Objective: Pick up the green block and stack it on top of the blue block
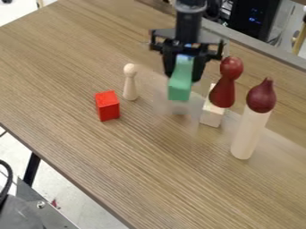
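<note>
And the gripper [183,77] pinches the green block [179,91] high up, fingers only its width apart, leaving the lower end hanging free; right of the gripper, a white cylinder [246,137] props up a dark-red bulb [261,96]

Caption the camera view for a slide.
Gripper holding a green block over a wooden table, near a red block and pale peg.

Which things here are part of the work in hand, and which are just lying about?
In the work:
the tool
the green block, held between its fingers

Just lying about:
red block
pale wooden peg
white block
dark red figure
white cylinder with a dark red bulb-shaped piece on top
</note>
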Controlling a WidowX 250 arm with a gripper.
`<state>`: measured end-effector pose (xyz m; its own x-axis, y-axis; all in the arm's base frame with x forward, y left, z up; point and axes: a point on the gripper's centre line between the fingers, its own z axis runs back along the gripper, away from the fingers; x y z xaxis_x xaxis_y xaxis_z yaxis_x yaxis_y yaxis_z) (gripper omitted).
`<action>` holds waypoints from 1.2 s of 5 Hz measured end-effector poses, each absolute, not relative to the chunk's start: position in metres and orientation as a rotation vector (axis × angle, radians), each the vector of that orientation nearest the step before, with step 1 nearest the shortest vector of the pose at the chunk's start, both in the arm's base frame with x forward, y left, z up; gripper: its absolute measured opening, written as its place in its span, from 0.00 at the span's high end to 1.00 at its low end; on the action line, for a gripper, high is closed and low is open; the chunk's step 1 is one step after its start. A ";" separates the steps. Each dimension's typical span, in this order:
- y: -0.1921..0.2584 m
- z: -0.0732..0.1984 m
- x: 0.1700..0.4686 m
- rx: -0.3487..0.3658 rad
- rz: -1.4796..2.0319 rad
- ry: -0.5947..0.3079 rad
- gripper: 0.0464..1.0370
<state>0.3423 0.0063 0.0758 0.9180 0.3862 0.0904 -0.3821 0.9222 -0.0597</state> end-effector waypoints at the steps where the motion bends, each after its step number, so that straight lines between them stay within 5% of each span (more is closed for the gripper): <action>1: 0.011 0.081 0.360 -0.039 0.407 -0.122 0.48; 6: 0.059 0.073 0.403 -0.019 0.459 -0.118 0.48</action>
<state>0.4035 0.0589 0.0732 0.8897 0.4433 0.1093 -0.4411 0.8963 -0.0452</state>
